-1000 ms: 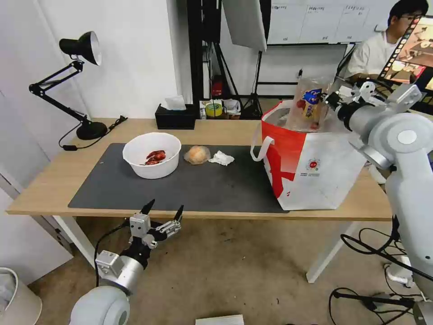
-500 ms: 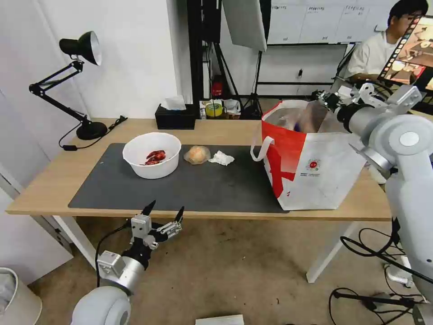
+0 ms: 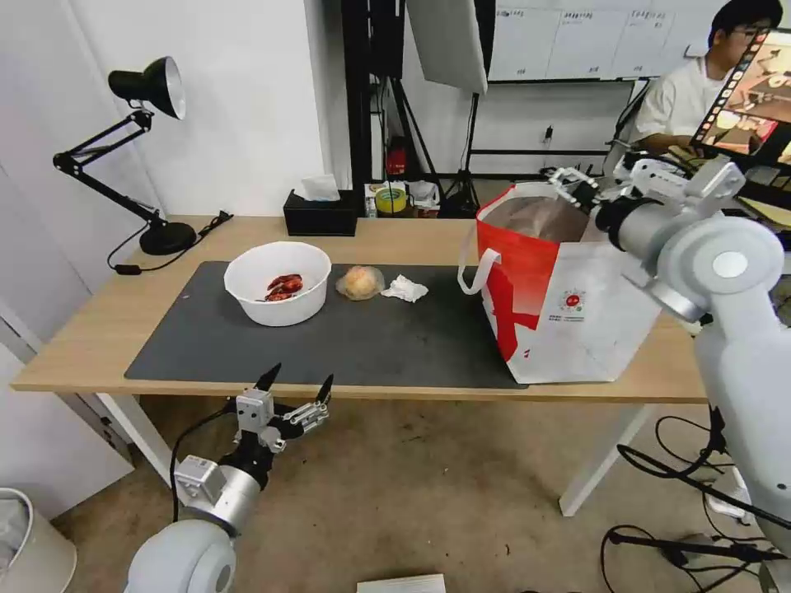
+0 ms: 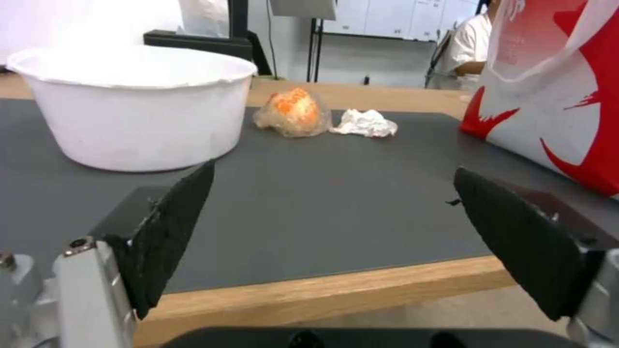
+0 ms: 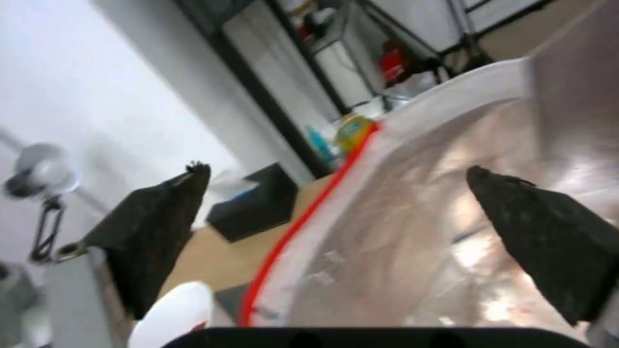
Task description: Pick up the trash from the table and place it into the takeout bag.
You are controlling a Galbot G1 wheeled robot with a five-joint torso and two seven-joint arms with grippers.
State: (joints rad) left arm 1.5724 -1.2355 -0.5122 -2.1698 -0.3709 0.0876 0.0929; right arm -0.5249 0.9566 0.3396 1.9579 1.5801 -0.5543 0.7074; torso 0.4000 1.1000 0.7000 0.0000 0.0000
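Three pieces of trash lie on the dark grey mat [image 3: 362, 350] that covers the middle of the table [image 3: 91, 333]: a white bowl [image 3: 278, 282] with red scraps inside, a clear-wrapped beige lump [image 3: 359, 282] just beside it, and a crumpled white tissue [image 3: 404, 288] just beside the lump. All three stand apart from one another in a row toward the far edge of the mat. From our left wrist view we see the same row, the bowl [image 4: 132, 104] nearest, then the lump [image 4: 293, 112] and the tissue [image 4: 364, 123].

At the right end of the table stands the takeout bag [image 3: 568, 305], upright, its mouth open and its silver lining showing, one white loop handle [image 3: 476, 270] hanging on the side toward the mat.

Our right gripper [image 3: 581, 185] hangs at the rim of the bag's mouth, above the lining. Its jaws stand wide apart and hold nothing; in the right wrist view the two dark fingers [image 5: 154, 227] frame the foil interior [image 5: 445, 241] of the bag.

Our left gripper [image 3: 297, 387] waits above table height, just in front of the table's near edge, well apart from the trash. Its jaws are also spread wide and empty, pointing toward the mat.

A black tissue box [image 3: 320, 216] sits at the far edge, and a black desk lamp [image 3: 136, 148] at the far left corner.
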